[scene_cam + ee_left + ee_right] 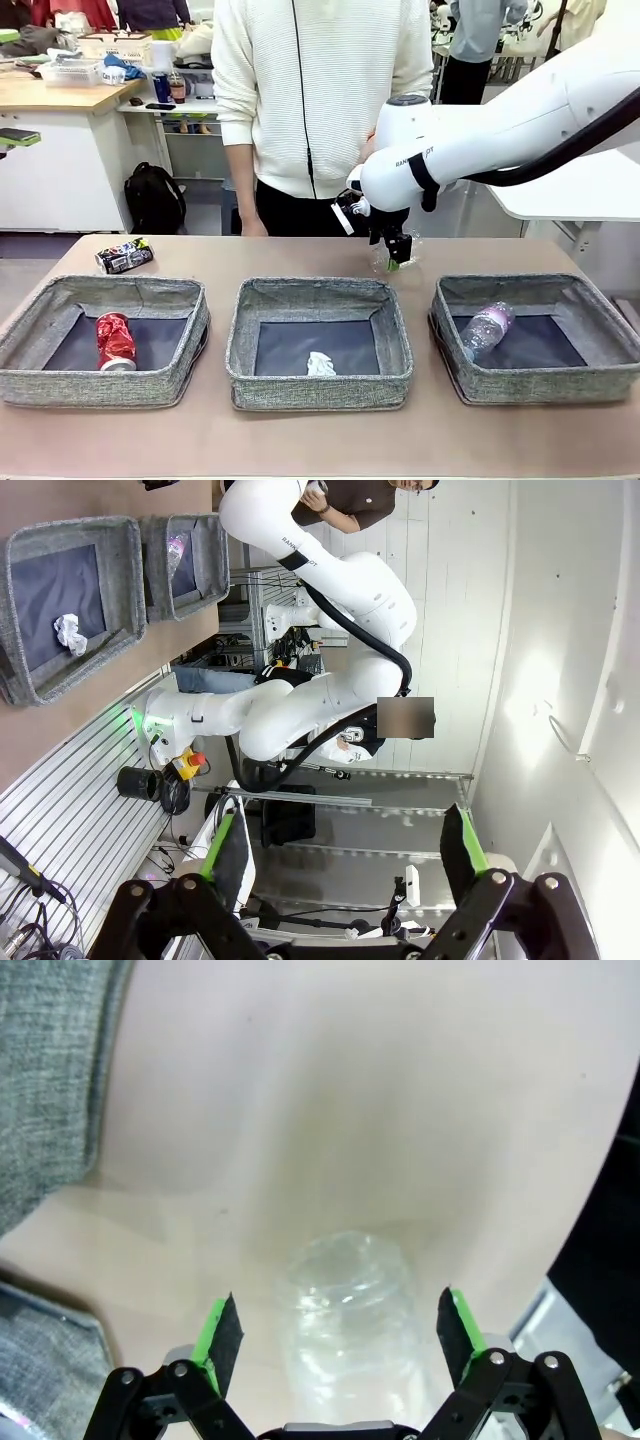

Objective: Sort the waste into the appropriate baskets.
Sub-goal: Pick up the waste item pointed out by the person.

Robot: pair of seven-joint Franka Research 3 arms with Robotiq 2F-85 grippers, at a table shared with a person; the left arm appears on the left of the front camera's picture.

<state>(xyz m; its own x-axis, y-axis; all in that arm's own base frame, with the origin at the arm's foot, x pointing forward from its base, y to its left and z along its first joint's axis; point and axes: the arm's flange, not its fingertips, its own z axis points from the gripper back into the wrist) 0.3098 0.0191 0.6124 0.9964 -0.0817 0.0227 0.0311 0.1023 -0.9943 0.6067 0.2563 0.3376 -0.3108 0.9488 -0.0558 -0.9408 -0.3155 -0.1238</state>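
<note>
Three grey baskets stand in a row: left [100, 385], middle [318, 392], right [540, 385]. A red can [115, 340] lies in the left one, a white paper ball [320, 364] in the middle one, and a small clear bottle with a pinkish label [487, 328] in the right one. A dark multicoloured can [124, 256] lies on the table behind the left basket. My right gripper [396, 255] [338, 1332] is open, its fingers on either side of the clear crushed bottle [410, 250] [345, 1310] behind the middle and right baskets. My left gripper [342, 842] is open and holds nothing.
A person in a white sweater [320, 100] stands at the far table edge, right behind my right gripper. The left wrist view faces away into the room, with the middle basket [110, 650] and the paper ball [70, 630] at its top left.
</note>
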